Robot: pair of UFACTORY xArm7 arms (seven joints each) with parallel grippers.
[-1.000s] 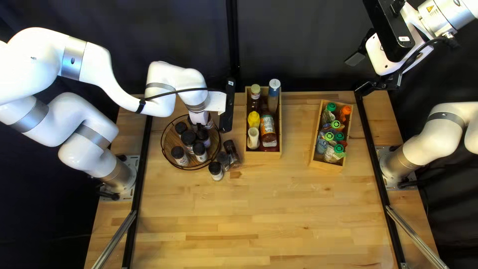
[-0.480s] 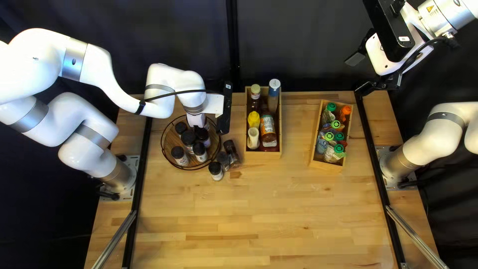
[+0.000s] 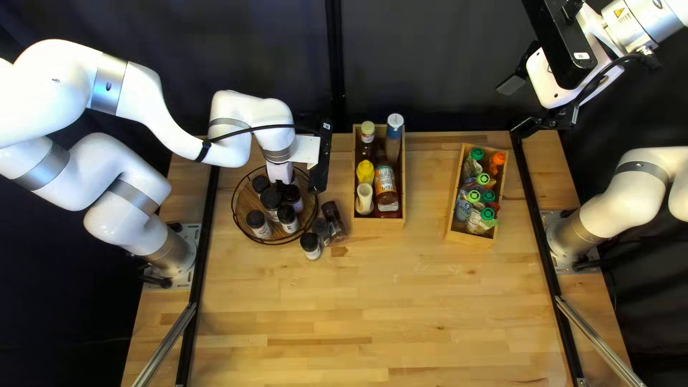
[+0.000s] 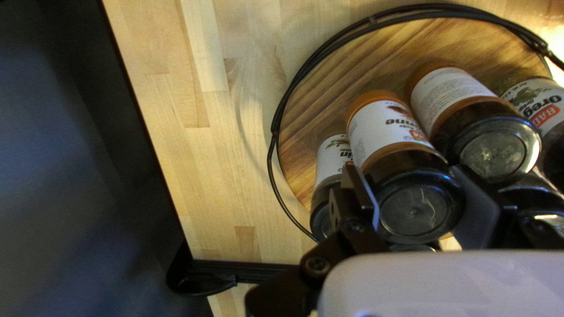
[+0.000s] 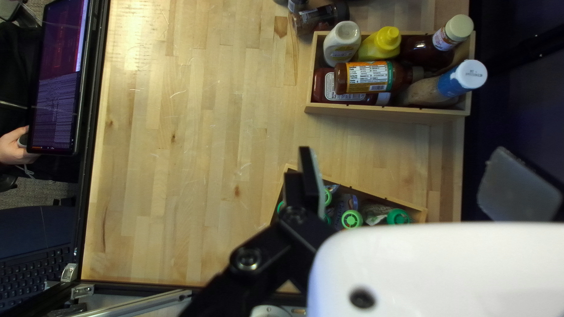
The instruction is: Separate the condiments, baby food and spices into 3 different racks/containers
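My left gripper is over the round wooden tray, fingertips hidden by the arm. In the left wrist view my left gripper is shut on a dark-lidded spice jar, one finger at each side; other jars crowd it on the tray. Three spice jars are on the table beside the tray. Condiments fill the middle box; baby food pouches fill the right box. My right gripper hangs beyond the far edge; in the right wrist view my right gripper is open, holding nothing.
Black rails run along the table's sides. In the right wrist view a person's hand is beside a screen past the near edge. The tray's wire rim stands around the jars.
My left gripper has shifted slightly left over the tray. The right arm, both boxes and the three jars on the table have stayed put.
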